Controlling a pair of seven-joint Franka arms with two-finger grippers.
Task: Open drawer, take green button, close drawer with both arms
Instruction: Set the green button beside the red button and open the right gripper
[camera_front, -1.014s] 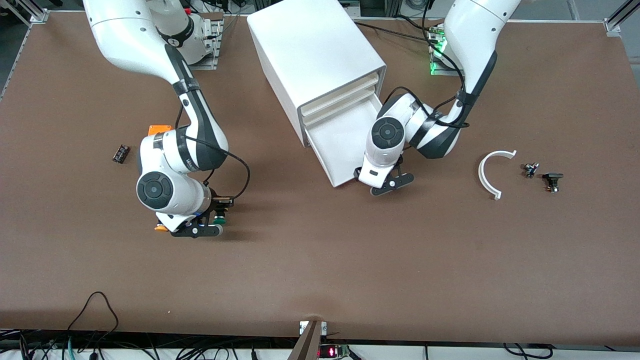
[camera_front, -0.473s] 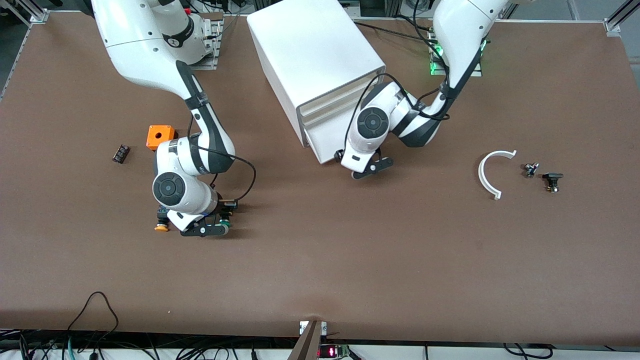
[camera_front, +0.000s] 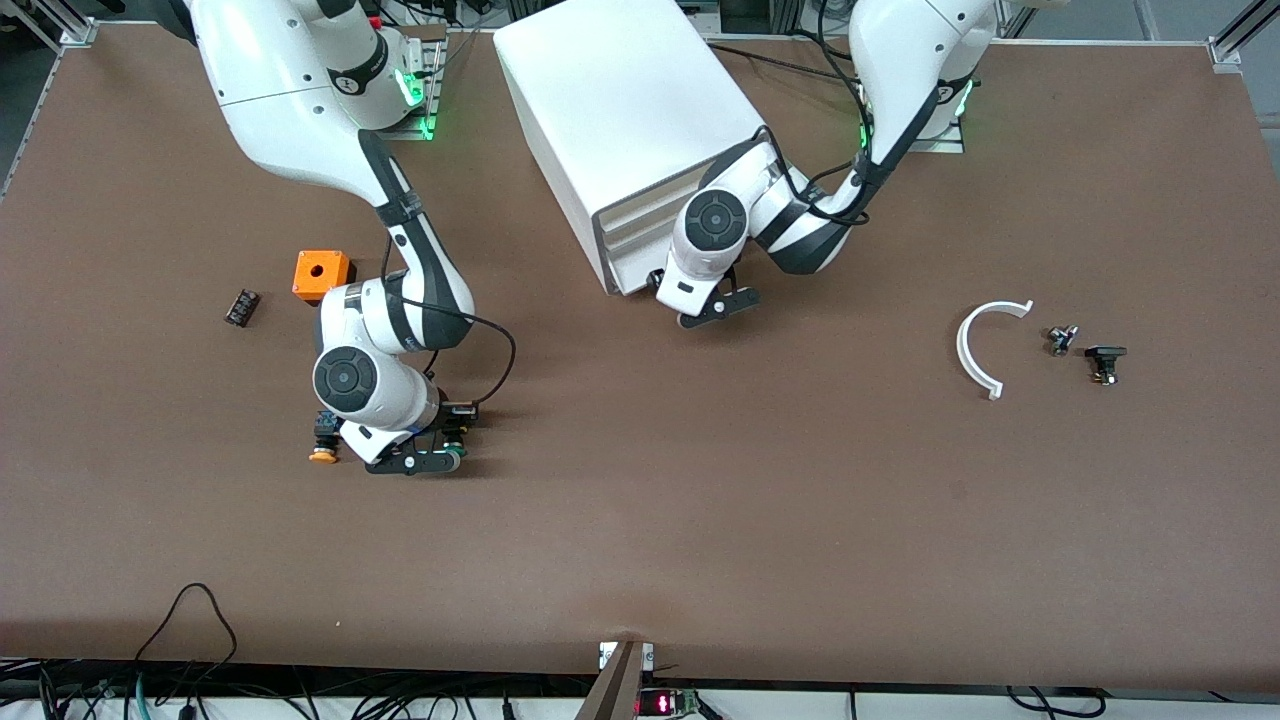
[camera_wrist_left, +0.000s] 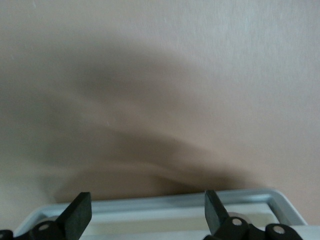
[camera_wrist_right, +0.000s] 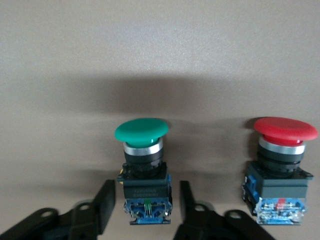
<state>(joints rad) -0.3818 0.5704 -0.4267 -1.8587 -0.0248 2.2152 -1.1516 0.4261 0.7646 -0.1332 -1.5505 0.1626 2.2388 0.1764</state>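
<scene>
The drawer (camera_front: 628, 268) looks pushed nearly flush into the white cabinet (camera_front: 620, 110), with the left hand (camera_front: 703, 305) low at its front, fingers spread apart and holding nothing. In the left wrist view only the 2 fingertips (camera_wrist_left: 80, 212) and a pale rim show against a blurred surface, so I cannot tell whether the drawer is fully seated.

The right hand (camera_front: 415, 462) sits low over the bench (camera_front: 700, 520), toward the right arm's end. The green button (camera_wrist_right: 142, 167) lies on its side on the bench between its fingers (camera_wrist_right: 102, 207), which are parted with a gap showing on each side, so they are not gripping it. A red button (camera_wrist_right: 281, 167) lies just beside it, and a yellow button (camera_front: 323, 447) lies by the wrist.

My worry is the crowding: if the right hand swings sideways as it lifts away, a finger could catch the green button and push it into the red one. A hasty last push by the left hand could skew the drawer or shift the cabinet.

From the front camera the right wrist covers the green and red buttons almost entirely, and the left arm hides part of the drawer front.
</scene>
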